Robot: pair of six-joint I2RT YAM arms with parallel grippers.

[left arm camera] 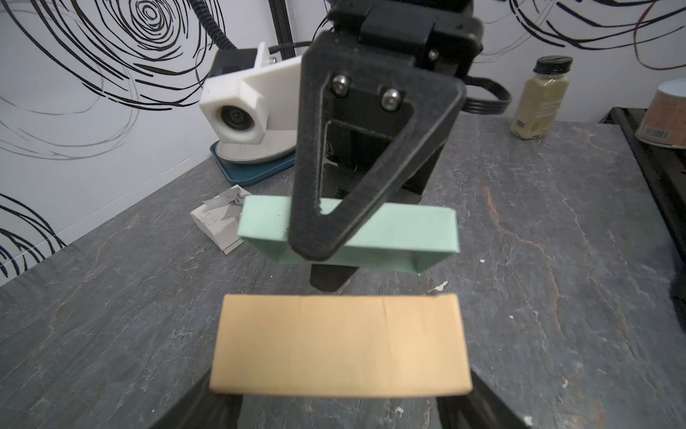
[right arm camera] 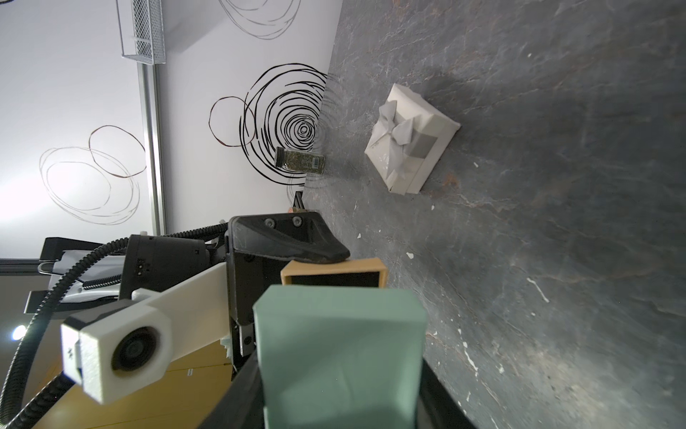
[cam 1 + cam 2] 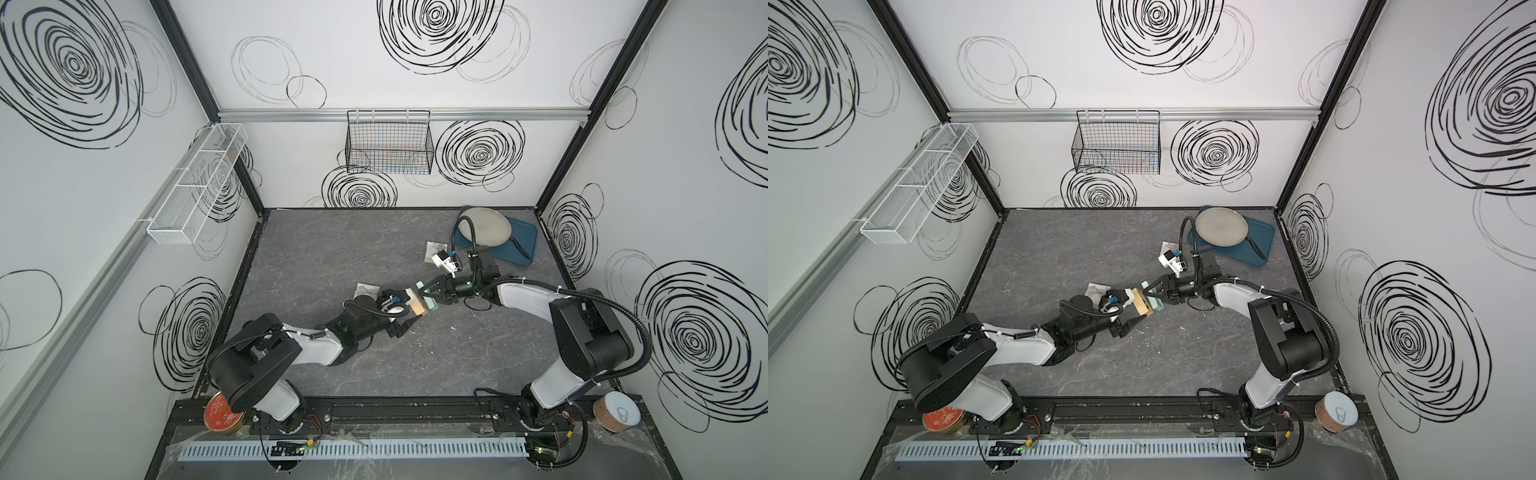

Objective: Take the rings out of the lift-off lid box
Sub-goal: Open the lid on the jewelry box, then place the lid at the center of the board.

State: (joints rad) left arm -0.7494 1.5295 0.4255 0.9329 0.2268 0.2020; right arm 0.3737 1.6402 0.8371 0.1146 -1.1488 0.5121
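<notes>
Left end effector [image 3: 415,307]: clenched on the tan box base [image 1: 339,345], held clear of the bench [image 3: 316,249].
Right end effector [image 3: 431,294]: grasping the mint-green lid [image 1: 349,230], both fingers outside, on opposite sides.
Lid and base: apart, just beside each other, open sides facing.
Rings [image 3: 419,366]: in both top views, faint tiny loops on the bench, nearer its front edge, well apart from both end effectors and below the held box; also at [image 3: 1144,365].
Ring count and colour: too small to tell.
Box interior: dark in the right wrist view [image 2: 334,279]; contents could not be made out.
Hidden: the left fingers were mostly cut off by the left wrist view's edge; the lid's far side was covered by the right finger.
Grey gift box with bow [image 2: 412,137]: closed, on the bench beside the left arm.
Writing: spice jar [image 1: 540,100] label blurred; a second jar [image 2: 300,159] showed only a barcode.
</notes>
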